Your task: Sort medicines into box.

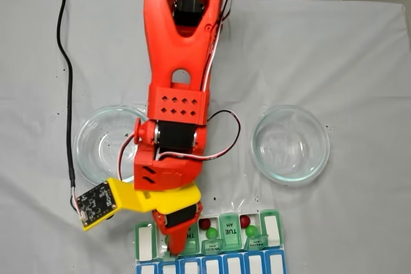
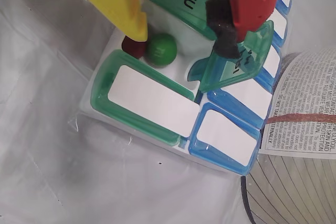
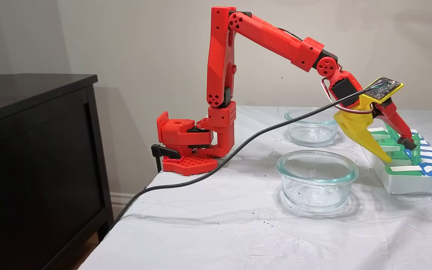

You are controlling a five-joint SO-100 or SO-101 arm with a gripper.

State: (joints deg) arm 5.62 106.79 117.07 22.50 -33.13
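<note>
Red arm reaches fwd and down; its claw [image 3: 399, 152], one yellow and one red finger, stands partly open over the flat white pill box w/ green and blue lids [image 3: 407, 183] at table's near edge in a fixed view; red tip touches a raised green lid [image 2: 236, 66]; just beside yellow tip lie 1 green ball [image 2: 161, 49] and 1 dark red ball [image 2: 134, 47]; 2 clear glass bowls [image 1: 290, 144] behind claw, open cloth between.

Box [image 1: 273, 230] cut off by the bottom edge in a fixed view; arm hides its left-middle compartments. Wrist view: dark red ball [image 2: 134, 48] half hidden under the yellow finger [image 2: 113, 1]; lid lettering behind the red finger unreadable.
</note>
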